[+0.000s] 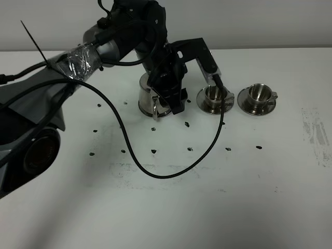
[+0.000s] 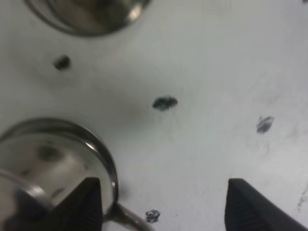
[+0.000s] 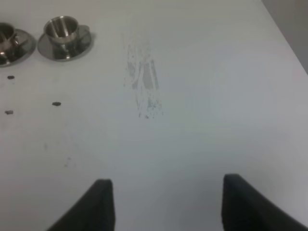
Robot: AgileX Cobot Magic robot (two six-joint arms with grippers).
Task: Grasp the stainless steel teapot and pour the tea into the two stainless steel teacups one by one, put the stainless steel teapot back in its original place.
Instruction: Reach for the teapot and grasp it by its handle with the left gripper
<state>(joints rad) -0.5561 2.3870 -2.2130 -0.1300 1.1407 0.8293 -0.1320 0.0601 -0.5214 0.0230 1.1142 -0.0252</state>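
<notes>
The stainless steel teapot [image 1: 146, 96] stands at the back middle of the table, partly hidden by my left arm; its loop handle [image 1: 155, 110] points toward the front. My left gripper [image 1: 175, 104] is open right above the teapot's handle side. In the left wrist view the teapot [image 2: 57, 163] fills the lower corner, one finger [image 2: 89, 202] is over its edge and the handle [image 2: 126, 219] lies between the fingers. The two stainless steel teacups [image 1: 212, 96] [image 1: 258, 94] sit on saucers to the teapot's right. My right gripper [image 3: 168, 202] is open over bare table. No tea shows. No dish shows under the pot.
A black cable [image 1: 155, 175] loops over the table's middle. Small black marks [image 1: 154, 151] dot the surface. A grey scuffed patch [image 1: 316, 135] lies at the right, also in the right wrist view [image 3: 144, 82]. The right wrist view also shows both cups [image 3: 62, 30].
</notes>
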